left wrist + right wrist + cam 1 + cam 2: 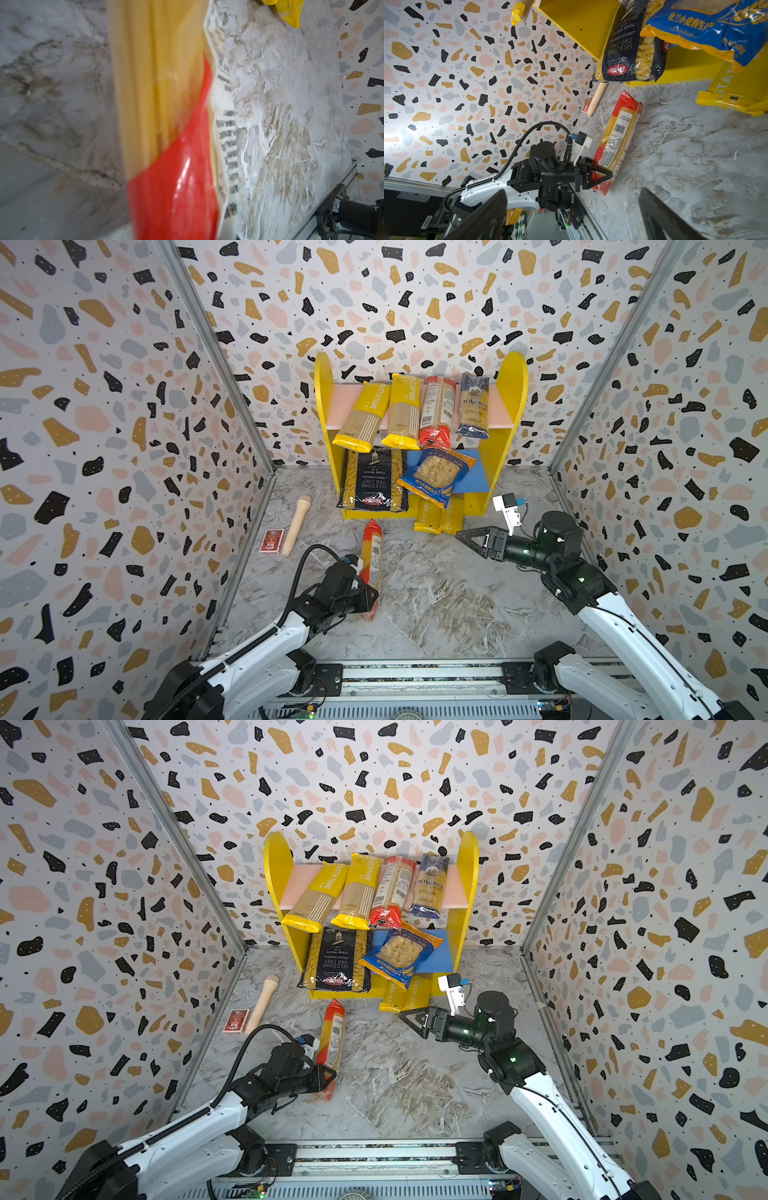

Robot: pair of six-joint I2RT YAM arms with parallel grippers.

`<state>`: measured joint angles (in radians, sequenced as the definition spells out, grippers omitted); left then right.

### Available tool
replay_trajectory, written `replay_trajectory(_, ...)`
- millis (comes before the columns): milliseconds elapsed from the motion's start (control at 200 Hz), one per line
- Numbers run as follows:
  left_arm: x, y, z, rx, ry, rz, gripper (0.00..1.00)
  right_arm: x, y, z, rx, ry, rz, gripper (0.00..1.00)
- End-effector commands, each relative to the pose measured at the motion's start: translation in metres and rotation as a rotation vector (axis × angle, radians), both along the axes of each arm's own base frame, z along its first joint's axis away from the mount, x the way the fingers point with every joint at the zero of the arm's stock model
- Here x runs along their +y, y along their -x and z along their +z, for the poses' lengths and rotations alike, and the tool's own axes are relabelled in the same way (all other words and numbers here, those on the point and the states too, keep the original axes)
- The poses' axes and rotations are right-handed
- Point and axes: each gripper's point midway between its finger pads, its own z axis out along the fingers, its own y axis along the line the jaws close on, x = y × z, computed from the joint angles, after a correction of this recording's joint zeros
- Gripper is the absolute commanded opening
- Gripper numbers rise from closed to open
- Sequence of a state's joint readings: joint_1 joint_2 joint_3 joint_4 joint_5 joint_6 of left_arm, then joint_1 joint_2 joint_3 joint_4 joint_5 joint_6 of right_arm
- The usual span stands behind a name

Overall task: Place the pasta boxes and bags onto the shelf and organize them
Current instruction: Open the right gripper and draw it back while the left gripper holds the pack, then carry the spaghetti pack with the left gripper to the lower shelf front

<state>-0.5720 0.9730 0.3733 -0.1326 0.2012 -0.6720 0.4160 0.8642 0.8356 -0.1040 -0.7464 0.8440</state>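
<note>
1. On the marble table [436,605], in front of the shelf [513,385], the left gripper [372,596] is clamped on the near red end of a held spaghetti pack [371,551].
2. The right wrist view confirms the grasp: the left gripper [604,174] has one jaw on each side of the held spaghetti pack [618,135].
3. The held spaghetti pack points lengthwise toward the shelf. Its far end stops short of the yellow base. Whether it clears the table cannot be told.
4. The right gripper [461,537] stands wide open and empty, high above the table. The table packs [438,517] are two yellow packs at the foot of the shelf, and the gripper does not touch them.
5. The pink board [345,406] carries four long packs side by side, all overhanging its front edge:
   - two yellow shelf packs [363,414]
   - a red-ended shelf pack [436,410]
   - a dark-blue pack [473,406]
6. The blue board [471,481] carries a black penne bag [372,477] on the left. A blue-orange bag [436,475] sits beside it, tilted, and overhangs the table packs.
7. A wooden stick [297,526] and a small red box [272,540] lie just beside each other, left of the shelf.
</note>
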Motion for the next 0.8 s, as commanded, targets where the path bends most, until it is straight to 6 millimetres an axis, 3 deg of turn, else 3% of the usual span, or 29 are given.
replay_trajectory(0,-0.028,-0.057,0.089,-0.327,0.115,-0.008,0.0,-0.005,0.006,0.015,-0.032,-0.018,0.02,0.99)
replay_trajectory(405,-0.045,-0.1,0.079,-0.321,0.019,-0.011,0.0,-0.035,-0.002,0.033,-0.05,-0.045,-0.013,0.99)
replay_trajectory(796,-0.056,-0.14,0.081,-0.354,-0.04,0.007,0.0,-0.04,-0.008,0.024,-0.025,-0.058,-0.016,0.99)
